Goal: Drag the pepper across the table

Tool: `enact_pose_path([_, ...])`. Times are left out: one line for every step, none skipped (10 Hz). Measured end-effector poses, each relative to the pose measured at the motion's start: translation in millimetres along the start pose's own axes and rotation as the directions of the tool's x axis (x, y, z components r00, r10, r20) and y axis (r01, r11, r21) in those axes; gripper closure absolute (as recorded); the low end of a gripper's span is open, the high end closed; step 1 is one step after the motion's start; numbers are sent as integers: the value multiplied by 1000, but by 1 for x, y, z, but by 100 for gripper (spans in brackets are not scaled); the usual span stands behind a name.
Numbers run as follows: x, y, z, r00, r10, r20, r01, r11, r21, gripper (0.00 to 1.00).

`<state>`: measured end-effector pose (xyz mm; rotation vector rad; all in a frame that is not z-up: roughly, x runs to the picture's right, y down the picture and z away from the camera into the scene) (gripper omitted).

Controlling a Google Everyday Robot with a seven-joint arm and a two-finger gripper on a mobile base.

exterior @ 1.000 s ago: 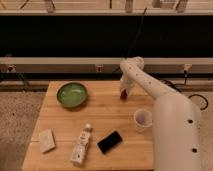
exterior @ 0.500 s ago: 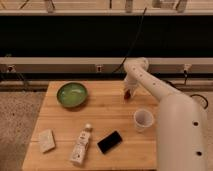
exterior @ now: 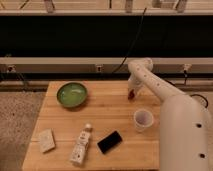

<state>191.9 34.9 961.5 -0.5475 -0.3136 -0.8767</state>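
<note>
The pepper [exterior: 131, 94] is a small dark red shape on the light wooden table [exterior: 107, 110], near its far edge and right of centre. My gripper [exterior: 132, 90] hangs straight down from the white arm and sits right on top of the pepper, hiding most of it. The arm reaches in from the lower right.
A green bowl [exterior: 72, 94] stands at the far left. A white cup [exterior: 143, 120] sits in front of the pepper, close to the arm. A black slab [exterior: 109, 141], a lying white bottle [exterior: 81, 146] and a pale block [exterior: 46, 140] occupy the near half.
My gripper has slid a short way to the right along the far side of the table, and the red pepper beneath it has moved with it.
</note>
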Motion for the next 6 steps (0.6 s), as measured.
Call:
enact_pose_path([4,0,0,1000,1,-1,-1,1000,-2,100])
enact_pose_path([5,2,0,1000,-2,-2,2,1000,-7,100])
enact_pose_path([2,5,-1,1000,-3,0,3,1000,-13,100])
enact_pose_path([4,11,-2,1000,1,-6,-1,1000,-18,100])
enact_pose_path([7,11,-3,1000,2,-14,-2,1000,-18,100])
enact_pose_path([7,7,-3,1000,0,-15,0,1000,-17,100])
